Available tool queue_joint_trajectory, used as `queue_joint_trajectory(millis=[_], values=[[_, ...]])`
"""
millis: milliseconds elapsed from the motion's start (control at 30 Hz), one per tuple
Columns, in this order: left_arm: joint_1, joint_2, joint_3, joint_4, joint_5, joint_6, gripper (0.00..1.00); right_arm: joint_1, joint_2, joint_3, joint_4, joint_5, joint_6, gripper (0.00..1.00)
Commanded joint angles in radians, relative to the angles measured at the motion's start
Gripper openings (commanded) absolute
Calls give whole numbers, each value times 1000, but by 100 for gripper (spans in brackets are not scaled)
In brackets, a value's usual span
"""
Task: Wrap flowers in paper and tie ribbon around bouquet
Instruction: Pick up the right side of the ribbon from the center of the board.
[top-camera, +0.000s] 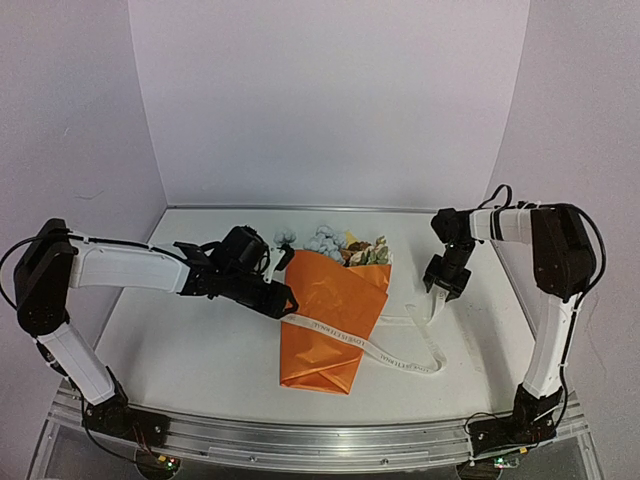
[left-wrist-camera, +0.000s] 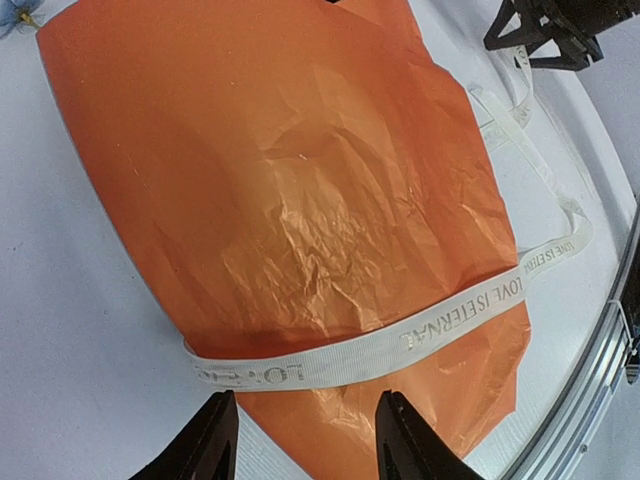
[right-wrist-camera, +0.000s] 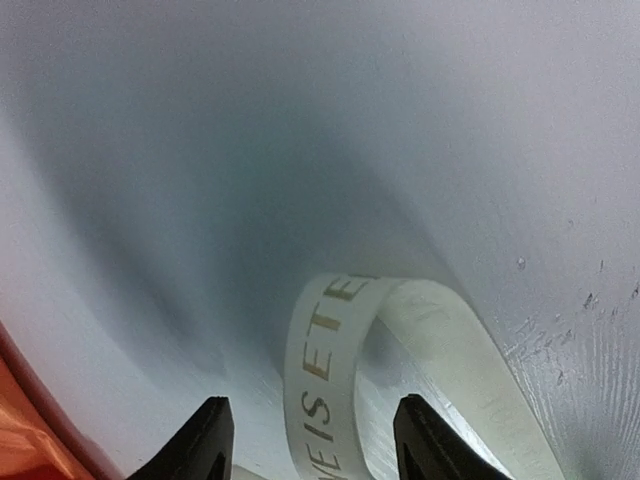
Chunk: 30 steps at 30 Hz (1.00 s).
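The bouquet (top-camera: 335, 320) lies on the table as an orange paper (left-wrist-camera: 290, 180) cone, narrow end toward me. Pale blue and cream flowers (top-camera: 325, 240) stick out of its far end. The cream ribbon (top-camera: 375, 350) crosses the cone, loops on the table at the right and rises toward my right gripper (top-camera: 440, 290). My left gripper (top-camera: 285, 300) hovers at the cone's left edge. In the left wrist view this gripper (left-wrist-camera: 305, 440) is open, with the ribbon (left-wrist-camera: 400, 335) just beyond its tips. My right gripper (right-wrist-camera: 315, 440) is open, and a ribbon (right-wrist-camera: 325, 390) fold stands unpinched between its fingers (right-wrist-camera: 195, 440).
The white table (top-camera: 200, 350) is enclosed by pale walls at the back and both sides. A metal rail (top-camera: 300, 440) runs along the near edge between the arm bases. Slack ribbon (left-wrist-camera: 530, 160) lies on the table right of the cone.
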Motion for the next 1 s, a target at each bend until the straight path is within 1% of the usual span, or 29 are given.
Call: queue_joint_trajectory(millis=[0,33,67,100,167,200,300,400,533,633,733,833,967], values=[[-6,-30,-5,-32,-50,32,50,-34,35,99,4,-44,-15,47],[-6,-29,-9,-32,-53,34,50,-41,42,118,4,-56,-20,42],[-7,-30,-12,-34,-52,35,51,-48,49,146,3,-74,-24,35],[-7,-29,-16,-33,-50,37,51,-52,58,168,3,-96,-28,24],[-10,-27,-21,-27,-43,43,52,-52,63,219,-2,-139,-41,12],[-11,-24,-22,-25,-42,46,53,-51,61,240,-4,-160,-48,7],[-12,-4,-14,-25,-38,55,54,-47,38,286,-4,-215,-63,1],[-12,18,-5,-27,-38,58,55,-18,-3,324,4,-277,-97,0],[-12,41,5,-36,-43,62,55,58,-66,361,10,-376,-176,0],[-13,38,6,-56,-45,68,55,143,-126,353,9,-413,-255,0],[-14,8,-16,-68,-43,76,60,217,-175,326,7,-432,-315,0],[-14,-5,-38,-72,-26,85,64,263,-194,315,23,-484,-312,0],[-27,18,-29,-60,8,94,67,288,-187,311,72,-573,-277,0]])
